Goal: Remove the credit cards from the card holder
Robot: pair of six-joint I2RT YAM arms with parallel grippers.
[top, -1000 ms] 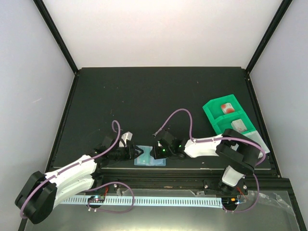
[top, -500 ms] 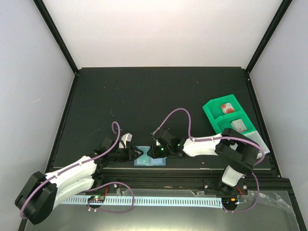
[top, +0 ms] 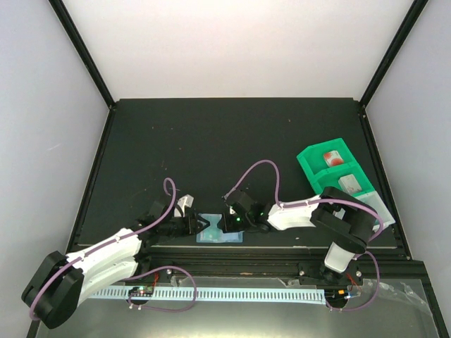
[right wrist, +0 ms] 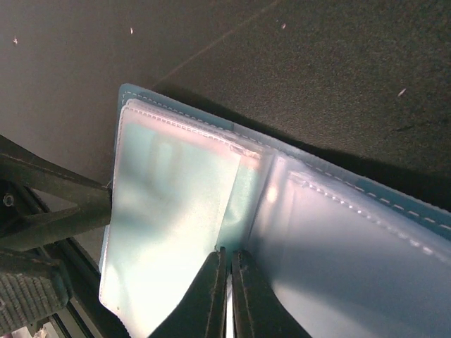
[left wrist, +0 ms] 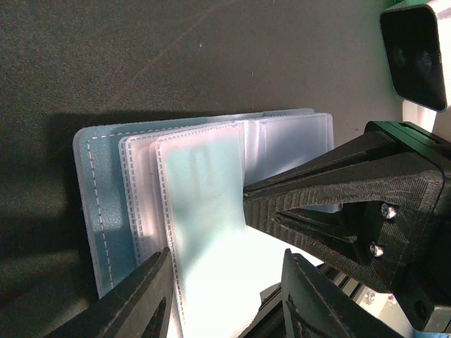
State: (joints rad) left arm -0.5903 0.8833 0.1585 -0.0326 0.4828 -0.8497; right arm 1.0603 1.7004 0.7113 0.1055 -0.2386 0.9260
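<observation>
The light-blue card holder lies open near the table's front edge, between both grippers. In the right wrist view its left pocket holds the teal card, whose edge sticks out at the fold. My right gripper is shut on that teal edge. My left gripper is open, its jaws astride the holder's left panel. The teal card shows through the sleeve there. The white card with the red blotch and the pale grey card lie in the green tray.
The green compartment tray stands at the right side of the table. The right gripper's black fingers reach in over the holder close to the left gripper. The table's front rail runs just below the holder.
The right gripper has edged slightly left over the holder. The left arm and the holder have hardly moved.
</observation>
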